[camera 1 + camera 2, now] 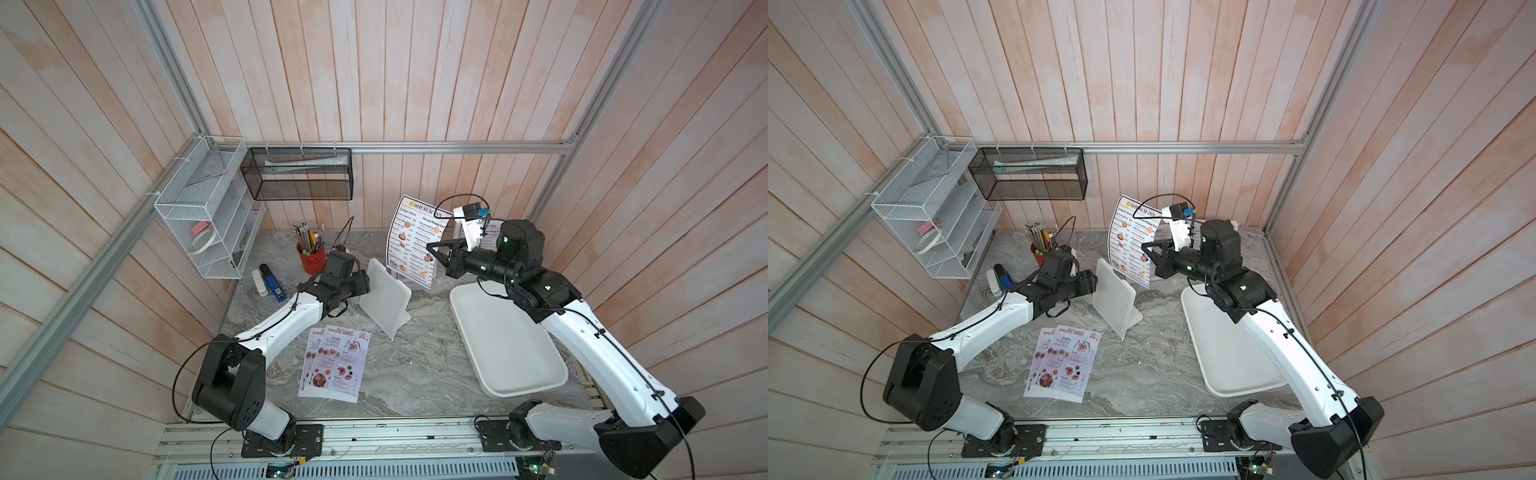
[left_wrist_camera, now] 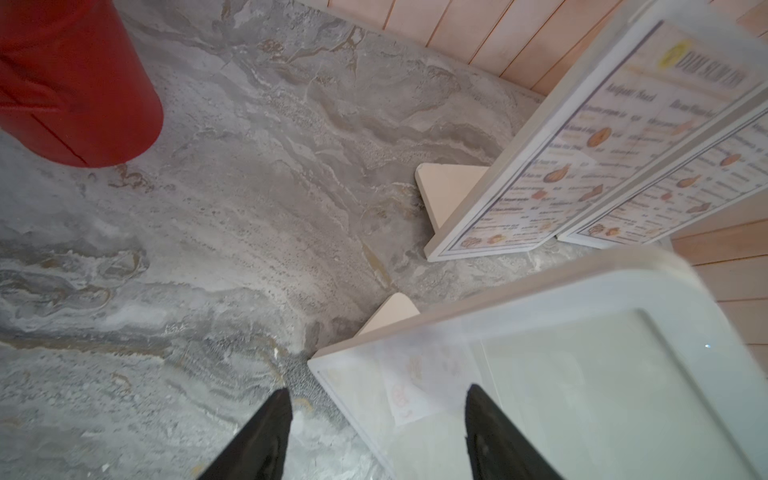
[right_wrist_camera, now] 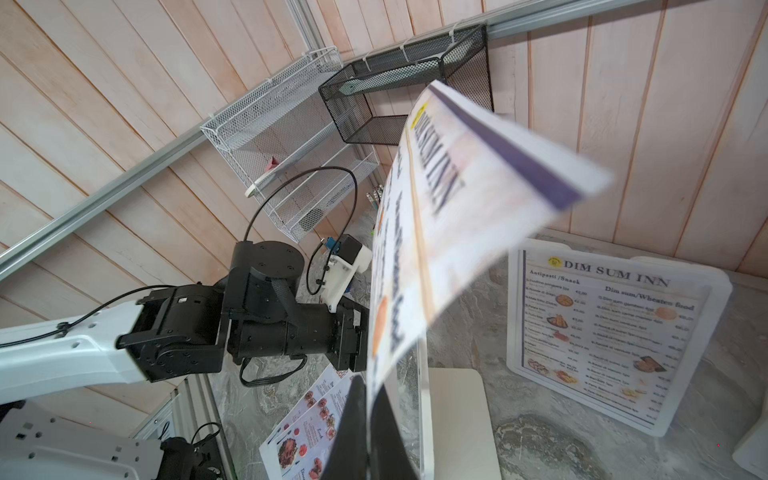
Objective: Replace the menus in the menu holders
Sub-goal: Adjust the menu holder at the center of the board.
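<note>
At right pincer (image 3: 368,399): Dim Sum Inn menu (image 3: 436,232) clamped, curling upward | left pincer (image 2: 378,390): wide, at menu holder (image 1: 386,301) edge

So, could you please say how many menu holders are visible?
3 holders: one before the left tool; one behind the Dim Sum Inn sheet the right tool grips; one behind the right arm, partly hidden from above.

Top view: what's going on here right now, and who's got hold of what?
The right pincer is shut on a Dim Sum Inn menu, which bows upward beside the middle menu holder. The left pincer is open, its fingers astride the edge of the nearest menu holder. Two Special Menu sheets lie flat on the table, untouched.
</note>
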{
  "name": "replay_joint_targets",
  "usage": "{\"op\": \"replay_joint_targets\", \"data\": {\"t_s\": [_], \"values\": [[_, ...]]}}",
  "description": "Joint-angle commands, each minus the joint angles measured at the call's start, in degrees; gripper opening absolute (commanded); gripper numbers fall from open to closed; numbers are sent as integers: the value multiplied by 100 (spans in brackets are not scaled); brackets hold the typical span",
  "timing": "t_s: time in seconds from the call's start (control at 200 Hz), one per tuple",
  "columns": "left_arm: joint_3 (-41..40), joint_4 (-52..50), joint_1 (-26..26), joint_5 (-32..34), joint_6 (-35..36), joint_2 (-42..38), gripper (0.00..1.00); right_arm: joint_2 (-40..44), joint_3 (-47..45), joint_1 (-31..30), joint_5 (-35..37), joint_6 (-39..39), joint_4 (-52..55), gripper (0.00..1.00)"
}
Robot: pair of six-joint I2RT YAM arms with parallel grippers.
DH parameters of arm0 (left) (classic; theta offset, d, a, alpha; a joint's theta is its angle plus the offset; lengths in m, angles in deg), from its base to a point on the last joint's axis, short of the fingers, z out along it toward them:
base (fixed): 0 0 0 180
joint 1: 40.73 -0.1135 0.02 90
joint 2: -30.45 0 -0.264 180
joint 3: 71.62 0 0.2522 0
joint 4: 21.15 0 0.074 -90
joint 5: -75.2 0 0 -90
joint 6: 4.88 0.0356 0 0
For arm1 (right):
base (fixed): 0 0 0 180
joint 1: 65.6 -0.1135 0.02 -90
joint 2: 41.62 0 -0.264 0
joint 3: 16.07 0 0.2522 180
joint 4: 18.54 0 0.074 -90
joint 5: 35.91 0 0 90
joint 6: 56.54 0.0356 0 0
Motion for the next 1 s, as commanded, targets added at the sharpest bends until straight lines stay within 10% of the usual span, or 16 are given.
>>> {"op": "replay_joint_targets", "data": {"t_s": [0.0,0.995], "values": [[226,214,-23,-122,177,286,68,-13,243,-37,414,-126,247,0],[-446,-70,-18,216,200,-636,68,-565,290,-95,378,33,244,0]]}}
